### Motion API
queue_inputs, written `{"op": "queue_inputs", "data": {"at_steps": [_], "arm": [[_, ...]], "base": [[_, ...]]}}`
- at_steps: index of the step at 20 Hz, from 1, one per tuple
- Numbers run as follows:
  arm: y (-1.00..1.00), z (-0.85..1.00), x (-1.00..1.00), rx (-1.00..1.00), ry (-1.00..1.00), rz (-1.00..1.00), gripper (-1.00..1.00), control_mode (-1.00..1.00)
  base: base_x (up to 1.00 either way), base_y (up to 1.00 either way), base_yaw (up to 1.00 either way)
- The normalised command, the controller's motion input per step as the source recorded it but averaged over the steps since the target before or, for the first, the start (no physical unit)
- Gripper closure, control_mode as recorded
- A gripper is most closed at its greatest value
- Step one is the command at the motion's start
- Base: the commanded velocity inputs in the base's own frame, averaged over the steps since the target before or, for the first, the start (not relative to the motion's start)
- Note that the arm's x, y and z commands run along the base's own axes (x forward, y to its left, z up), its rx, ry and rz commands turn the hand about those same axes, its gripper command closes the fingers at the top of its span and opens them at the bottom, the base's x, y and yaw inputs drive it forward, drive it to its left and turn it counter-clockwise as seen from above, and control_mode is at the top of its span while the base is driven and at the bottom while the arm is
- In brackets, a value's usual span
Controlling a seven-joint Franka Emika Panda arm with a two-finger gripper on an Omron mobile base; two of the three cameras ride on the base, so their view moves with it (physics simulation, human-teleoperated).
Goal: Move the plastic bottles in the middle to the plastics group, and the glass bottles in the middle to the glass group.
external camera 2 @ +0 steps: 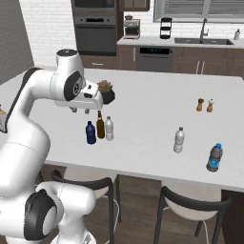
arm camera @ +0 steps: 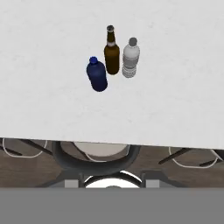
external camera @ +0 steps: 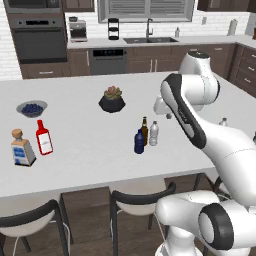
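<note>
Fingers [external camera 2: 79, 110], grip state can't tell, hover above upright blue bottle [arm camera: 97, 75], brown glass bottle [arm camera: 111, 52] & clear bottle [arm camera: 131, 58] nr surface's front edge.

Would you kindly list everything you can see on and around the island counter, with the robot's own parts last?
dark blue bottle: one, capped, middle of the counter, nearest the front edge
brown bottle: one, long-necked, just behind the blue one
clear bottle: one, whitish, beside the brown one
red bottle: one, white label, far left
square clear bottle: one, blue label, cork stopper, beside the red one
water bottles: two, far right, one with a blue cap and label
shakers: two, small, right rear
potted plant: one, black pot, centre rear
bowl: one, blue contents, left rear
stools: dark, under the front edge
gripper: one, above the middle bottles, holding nothing
</note>
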Motion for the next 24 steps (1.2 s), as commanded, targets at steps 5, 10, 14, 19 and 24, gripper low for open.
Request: {"op": "queue_inputs", "data": {"at_steps": [5,10,14,19,24], "arm": [[0.33,-0.20,0.07,0.00,0.00,0.00,-1.00,-1.00],[0.87,-0.52,0.55,-0.01,0.00,0.00,-1.00,-1.00],[0.09,-0.43,0.63,0.03,-0.02,0.00,-1.00,-1.00],[-0.09,-0.42,0.54,0.03,-0.05,0.00,-1.00,-1.00],[0.00,-0.24,0.68,0.00,-0.02,0.00,-1.00,-1.00]], "base": [[0.00,0.00,0.00],[0.00,0.00,0.00],[0.00,0.00,0.00],[0.00,0.00,0.00],[0.00,0.00,0.00]]}}
